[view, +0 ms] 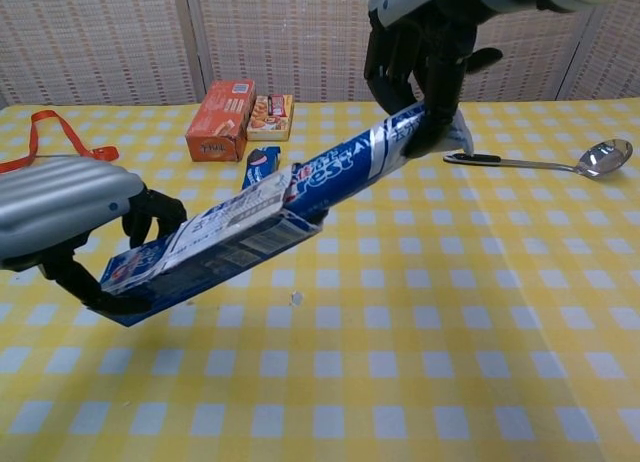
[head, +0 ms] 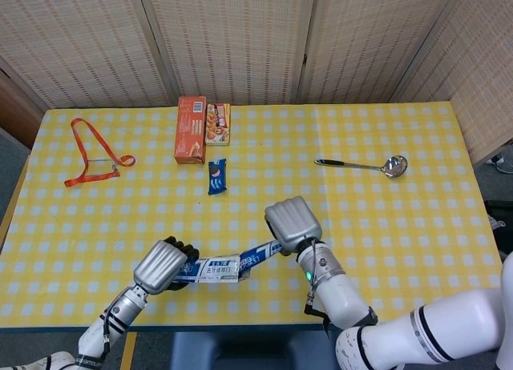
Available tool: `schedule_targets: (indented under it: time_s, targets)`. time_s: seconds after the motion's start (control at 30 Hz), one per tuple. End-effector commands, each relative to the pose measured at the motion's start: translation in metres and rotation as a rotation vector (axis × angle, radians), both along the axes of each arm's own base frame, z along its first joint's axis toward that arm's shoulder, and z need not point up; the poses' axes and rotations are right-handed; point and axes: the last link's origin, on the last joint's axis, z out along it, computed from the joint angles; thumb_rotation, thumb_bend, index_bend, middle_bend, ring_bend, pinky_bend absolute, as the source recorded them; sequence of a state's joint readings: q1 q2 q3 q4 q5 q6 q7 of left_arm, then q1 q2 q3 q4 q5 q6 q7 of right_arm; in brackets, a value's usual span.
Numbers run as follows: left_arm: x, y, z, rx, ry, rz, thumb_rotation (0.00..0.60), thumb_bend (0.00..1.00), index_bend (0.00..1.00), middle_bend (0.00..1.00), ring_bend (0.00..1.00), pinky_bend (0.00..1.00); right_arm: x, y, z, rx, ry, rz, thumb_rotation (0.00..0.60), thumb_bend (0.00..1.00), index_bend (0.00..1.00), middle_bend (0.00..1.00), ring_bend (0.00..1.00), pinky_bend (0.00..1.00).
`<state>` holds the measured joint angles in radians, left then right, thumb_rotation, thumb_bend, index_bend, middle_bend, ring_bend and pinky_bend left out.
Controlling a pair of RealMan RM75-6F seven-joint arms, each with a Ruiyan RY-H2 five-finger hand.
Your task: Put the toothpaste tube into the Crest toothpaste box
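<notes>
Midway through insertion: left hand (view: 70, 217) grips the Crest toothpaste box (view: 205, 244) above the bench (view: 480, 312); right hand (view: 420, 52) grasps the toothpaste tube (view: 350, 162), its front end inside the box's open mouth, the remainder not yet pushed in.

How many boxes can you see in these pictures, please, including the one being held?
3: the Crest toothpaste box gripped by the left hand, and an orange box beside a smaller snack box at the table's far edge.
</notes>
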<state>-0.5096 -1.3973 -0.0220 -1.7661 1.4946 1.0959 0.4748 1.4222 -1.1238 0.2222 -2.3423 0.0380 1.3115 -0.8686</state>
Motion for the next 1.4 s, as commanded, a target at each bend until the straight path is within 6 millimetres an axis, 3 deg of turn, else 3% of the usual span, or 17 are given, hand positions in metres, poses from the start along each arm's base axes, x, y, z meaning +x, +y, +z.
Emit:
schedule_targets:
  time_s: [0.03, 0.6, 0.8, 1.0, 1.07, 1.17, 1.4]
  targets:
    - [0.0, 0.0, 0.0, 0.001, -0.002, 0.001, 0.6, 0.32, 0.63, 0.68, 0.54, 0.47, 0.003, 0.003, 0.001, -0.001, -0.015, -0.002, 0.6, 0.44, 0.67, 0.62, 0.57, 0.85]
    - [-0.002, 0.005, 0.0, 0.007, 0.001, 0.024, 0.6, 0.32, 0.63, 0.68, 0.55, 0.47, 0.011, 0.009, -0.008, 0.025, -0.21, -0.007, 0.6, 0.44, 0.55, 0.52, 0.46, 0.8]
    - [-0.002, 0.005, -0.001, 0.005, -0.007, 0.037, 0.6, 0.32, 0.63, 0.68, 0.55, 0.47, 0.014, 0.011, -0.008, 0.056, -0.339, -0.013, 0.6, 0.44, 0.35, 0.35, 0.31, 0.6]
    - [-0.002, 0.01, 0.002, 0.01, -0.033, 0.059, 0.6, 0.32, 0.63, 0.68, 0.54, 0.47, 0.014, 0.014, -0.007, 0.114, -0.429, -0.01, 0.6, 0.38, 0.02, 0.08, 0.12, 0.37]
    - [-0.002, 0.012, 0.004, 0.009, -0.036, 0.065, 0.6, 0.32, 0.63, 0.68, 0.55, 0.47, 0.014, 0.014, -0.005, 0.122, -0.453, -0.001, 0.6, 0.34, 0.0, 0.01, 0.05, 0.29]
    - [-0.003, 0.014, 0.004, 0.009, -0.038, 0.069, 0.6, 0.32, 0.63, 0.68, 0.55, 0.47, 0.015, 0.015, -0.002, 0.136, -0.497, 0.012, 0.6, 0.31, 0.0, 0.0, 0.0, 0.22]
    - [-0.002, 0.017, 0.01, 0.024, -0.092, 0.087, 0.6, 0.32, 0.64, 0.68, 0.55, 0.47, 0.012, 0.016, 0.005, 0.166, -0.583, 0.016, 0.6, 0.26, 0.0, 0.0, 0.0, 0.2]
